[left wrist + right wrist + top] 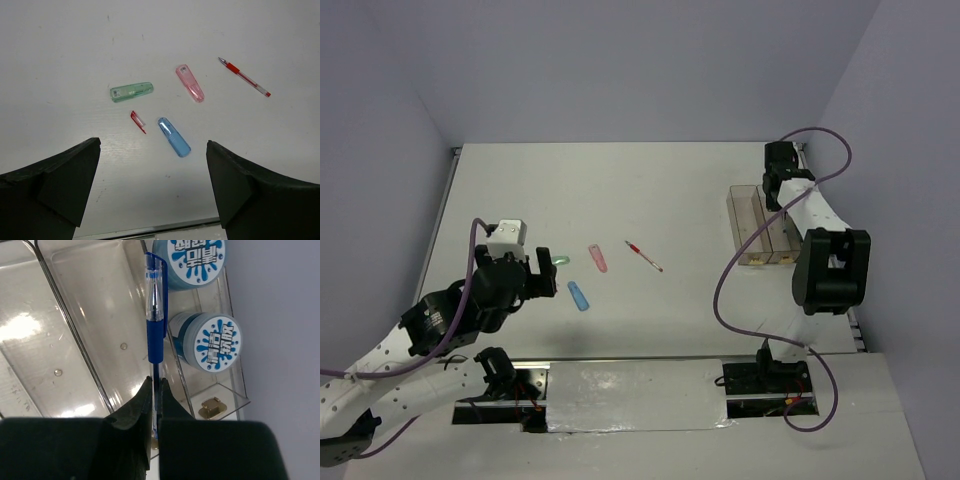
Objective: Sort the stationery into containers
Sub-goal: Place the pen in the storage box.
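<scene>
My right gripper [155, 381] is shut on a blue pen [155, 330], held over the clear containers [80, 315] along the wall between an empty bin and the bin with two blue-and-white tubs [212, 342] and a gold clip [212, 407]. In the top view it [778, 165] hovers at the far end of the containers [748, 215]. My left gripper [153, 143] hangs open above the table, near a blue piece [174, 136], a green piece [131, 92], a pink piece [190, 83], a small red sliver [138, 121] and a red pen [245, 77].
The table's near edge with a metal strip [150, 231] runs just below my left fingers. A purple cable [720, 290] loops from the right arm's base across the table beside the bins. Grey walls close the table at back and right.
</scene>
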Robot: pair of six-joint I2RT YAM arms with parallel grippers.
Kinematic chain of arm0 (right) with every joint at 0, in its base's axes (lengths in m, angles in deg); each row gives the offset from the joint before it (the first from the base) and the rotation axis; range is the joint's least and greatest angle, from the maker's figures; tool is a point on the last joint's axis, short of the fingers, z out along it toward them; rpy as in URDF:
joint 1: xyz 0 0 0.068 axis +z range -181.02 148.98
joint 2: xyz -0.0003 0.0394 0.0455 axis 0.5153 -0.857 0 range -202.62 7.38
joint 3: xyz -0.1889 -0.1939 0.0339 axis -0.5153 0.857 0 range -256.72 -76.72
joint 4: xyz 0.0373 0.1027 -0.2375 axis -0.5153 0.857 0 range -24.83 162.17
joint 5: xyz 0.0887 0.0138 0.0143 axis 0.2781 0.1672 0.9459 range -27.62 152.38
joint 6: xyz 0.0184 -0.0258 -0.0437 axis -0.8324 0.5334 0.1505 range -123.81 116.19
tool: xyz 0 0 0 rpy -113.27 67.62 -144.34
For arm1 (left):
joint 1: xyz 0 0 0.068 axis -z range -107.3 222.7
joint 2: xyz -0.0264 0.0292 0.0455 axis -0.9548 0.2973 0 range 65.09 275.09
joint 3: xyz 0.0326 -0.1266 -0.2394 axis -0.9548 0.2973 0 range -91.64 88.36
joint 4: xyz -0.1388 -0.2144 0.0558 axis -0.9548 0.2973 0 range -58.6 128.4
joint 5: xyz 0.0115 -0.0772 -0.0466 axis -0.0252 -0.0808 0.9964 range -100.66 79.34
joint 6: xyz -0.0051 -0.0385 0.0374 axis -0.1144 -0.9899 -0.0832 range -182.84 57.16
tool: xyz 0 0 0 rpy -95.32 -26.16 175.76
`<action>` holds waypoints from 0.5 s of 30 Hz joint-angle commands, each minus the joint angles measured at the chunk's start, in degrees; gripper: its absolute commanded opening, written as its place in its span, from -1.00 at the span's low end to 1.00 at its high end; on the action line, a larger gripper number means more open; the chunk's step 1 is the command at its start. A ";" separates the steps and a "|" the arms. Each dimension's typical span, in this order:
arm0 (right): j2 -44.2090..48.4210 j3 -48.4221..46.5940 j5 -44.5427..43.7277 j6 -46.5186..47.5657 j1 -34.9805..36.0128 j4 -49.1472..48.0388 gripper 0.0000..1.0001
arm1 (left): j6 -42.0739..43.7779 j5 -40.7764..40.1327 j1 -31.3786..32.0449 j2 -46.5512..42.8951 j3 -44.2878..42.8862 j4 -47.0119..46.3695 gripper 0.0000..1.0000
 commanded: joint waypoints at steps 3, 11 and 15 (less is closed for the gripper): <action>-4.66 -1.05 -1.91 -1.51 0.17 -0.28 -1.00 | 1.21 0.25 0.20 -0.74 -0.07 -1.87 0.99; -0.98 -1.05 1.24 -3.00 0.26 0.42 0.32 | 2.17 1.48 0.12 -1.53 0.19 -2.66 0.99; 2.09 -1.58 3.45 -4.83 0.96 0.95 0.55 | 1.38 0.43 0.12 0.49 -0.42 -1.69 0.99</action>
